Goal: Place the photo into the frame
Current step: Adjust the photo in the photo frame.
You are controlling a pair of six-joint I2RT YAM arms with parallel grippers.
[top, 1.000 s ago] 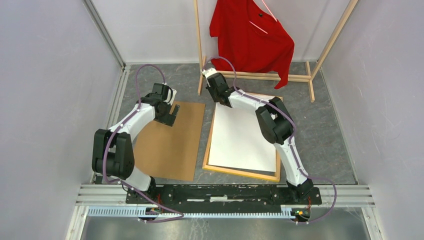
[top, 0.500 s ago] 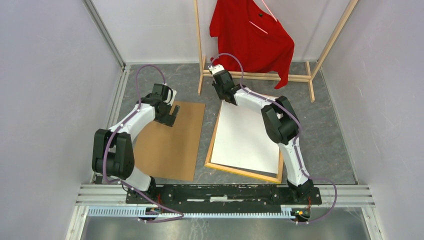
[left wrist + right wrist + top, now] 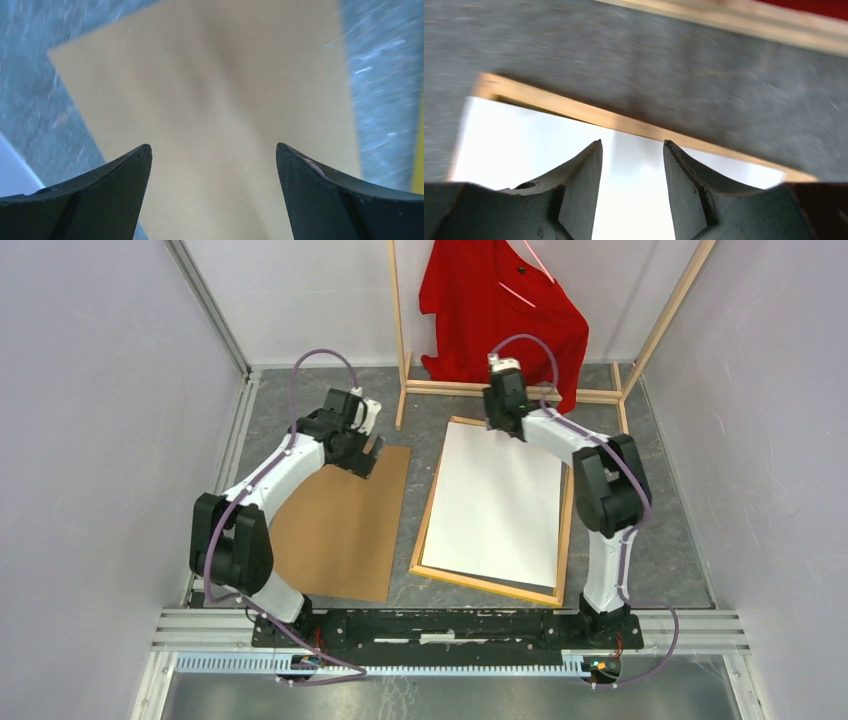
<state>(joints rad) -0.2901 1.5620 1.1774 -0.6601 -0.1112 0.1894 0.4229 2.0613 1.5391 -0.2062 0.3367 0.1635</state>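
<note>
Fingers of the right gripper (image 3: 631, 145) are a little apart over the far edge of the big white photo (image 3: 495, 505). It lies flat in the thin wooden frame (image 3: 487, 585), with its long side pointing away from the arms. The left gripper (image 3: 214, 147) is spread wide above the flat brown board (image 3: 215, 75).

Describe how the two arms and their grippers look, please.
The left arm and right arm have white links and bulky black joints. A purple cable loops along each. The left gripper and right gripper have dark, tapered, curved fingers.
</note>
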